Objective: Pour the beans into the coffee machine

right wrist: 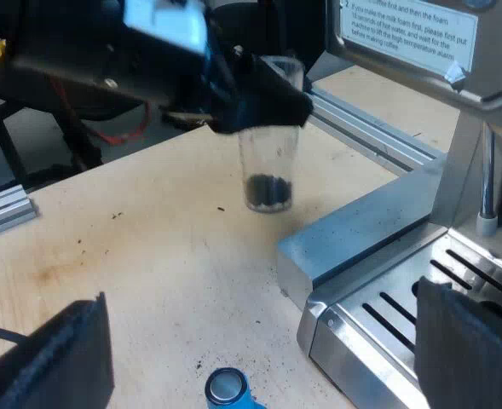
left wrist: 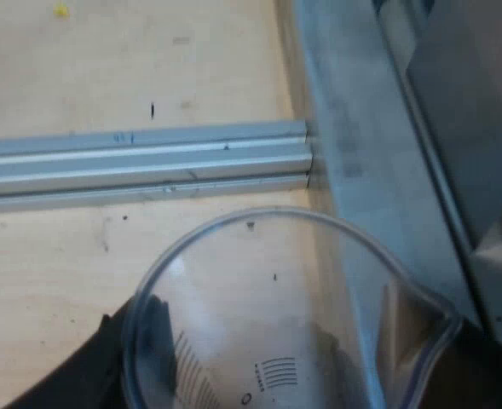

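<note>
My left gripper (left wrist: 259, 379) is shut on the clear measuring glass (left wrist: 276, 298), whose rim and spout show from above. In the right wrist view the same glass (right wrist: 268, 136) hangs upright above the wooden table beside the espresso machine (right wrist: 455, 128), with dark coffee beans (right wrist: 269, 192) in its bottom and the left arm's fingers (right wrist: 259, 102) clamped around its upper part. My right gripper (right wrist: 259, 358) is open near the machine's drip tray (right wrist: 387, 315), holding nothing.
A blue tamper (right wrist: 227, 388) lies on the table (right wrist: 148, 256) below my right gripper. An aluminium rail (left wrist: 140, 162) runs across the wood to the machine's base (left wrist: 361, 170). The steam wand (right wrist: 487, 187) hangs over the drip tray.
</note>
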Tool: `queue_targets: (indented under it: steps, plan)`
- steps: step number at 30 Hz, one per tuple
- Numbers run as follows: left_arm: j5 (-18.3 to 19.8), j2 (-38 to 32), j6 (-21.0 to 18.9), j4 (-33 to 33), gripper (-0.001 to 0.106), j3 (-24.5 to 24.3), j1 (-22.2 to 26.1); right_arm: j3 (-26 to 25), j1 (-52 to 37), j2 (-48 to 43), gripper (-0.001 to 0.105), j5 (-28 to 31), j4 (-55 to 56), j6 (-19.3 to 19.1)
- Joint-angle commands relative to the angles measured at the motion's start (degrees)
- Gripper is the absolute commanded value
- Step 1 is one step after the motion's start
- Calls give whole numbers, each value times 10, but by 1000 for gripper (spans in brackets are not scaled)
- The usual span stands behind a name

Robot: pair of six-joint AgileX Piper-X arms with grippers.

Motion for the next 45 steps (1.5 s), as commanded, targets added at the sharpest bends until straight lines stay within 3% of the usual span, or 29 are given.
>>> queue_targets:
  steps: [1,6,12,19,26,30,33,34,35,41,45]
  plan:
    - [-1,-47,-3,43,1,-8,0,-3,0,-3,74,0,-11,-3]
    - [-4,-133,-3,91,1,-8,0,-9,0,-3,74,0,-25,-3]
    - [-5,-239,5,152,1,-10,0,-49,0,-13,74,54,-20,-10]
    - [-4,-318,8,254,1,-56,0,-69,0,-61,74,105,-21,-33]
    - [-3,-327,10,278,1,-118,0,-69,0,-120,74,105,-20,-33]
    - [-3,-327,10,278,1,-154,-6,-69,0,-155,74,142,-20,-33]
    - [-3,-327,12,278,1,-166,-14,-69,0,-183,74,199,-20,-62]
    - [-3,-327,43,278,1,-185,-37,-69,0,-190,74,214,-20,-77]
    - [-5,-327,46,280,1,-191,-47,-69,0,-198,74,230,-20,-88]
    - [-10,-327,62,280,1,-226,-70,-69,0,-240,74,348,-20,-108]
    - [-11,-323,77,280,1,-249,-90,-69,0,-255,74,375,-20,-111]
